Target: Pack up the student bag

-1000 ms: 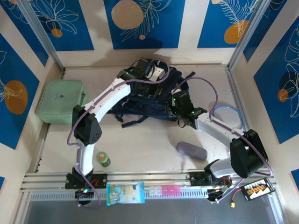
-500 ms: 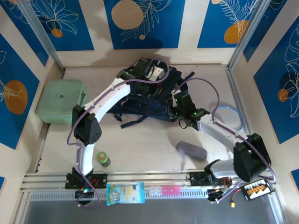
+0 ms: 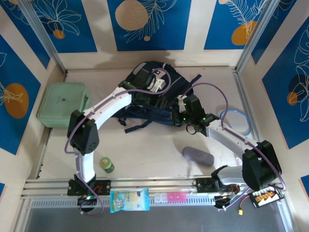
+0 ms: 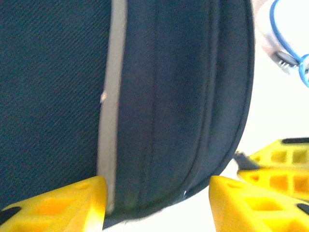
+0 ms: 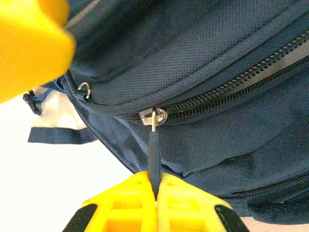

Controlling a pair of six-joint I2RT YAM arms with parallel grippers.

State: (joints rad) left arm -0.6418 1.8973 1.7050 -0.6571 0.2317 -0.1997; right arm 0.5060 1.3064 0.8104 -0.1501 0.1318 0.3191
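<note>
The student bag (image 3: 161, 112), dark navy with black straps, lies at the back middle of the table. My left gripper (image 3: 155, 92) hovers over its top; in the left wrist view this gripper (image 4: 157, 193) is open, its yellow fingers (image 4: 63, 203) standing either side of the bag's rounded edge (image 4: 183, 96) and grey stripe. At the bag's right side, my right gripper (image 3: 182, 107) is shut on the dark zip pull tab (image 5: 153, 150), which hangs from a silver slider (image 5: 153, 116) on a part-closed zip. The right gripper (image 5: 155, 186) has the tab pinched between its fingertips.
A mint green case (image 3: 63, 104) sits at the left wall. A grey oblong case (image 3: 197, 156) lies right of centre and a small green bottle (image 3: 106, 165) near the left arm's base. A blue hose coil (image 3: 236, 121) lies at the right. A packet (image 3: 129, 200) and pill box (image 3: 169, 197) rest on the front rail.
My left gripper has opened and shifted slightly over the bag, whose top now shows behind it. My right gripper has closed fully on the zip pull tab.
</note>
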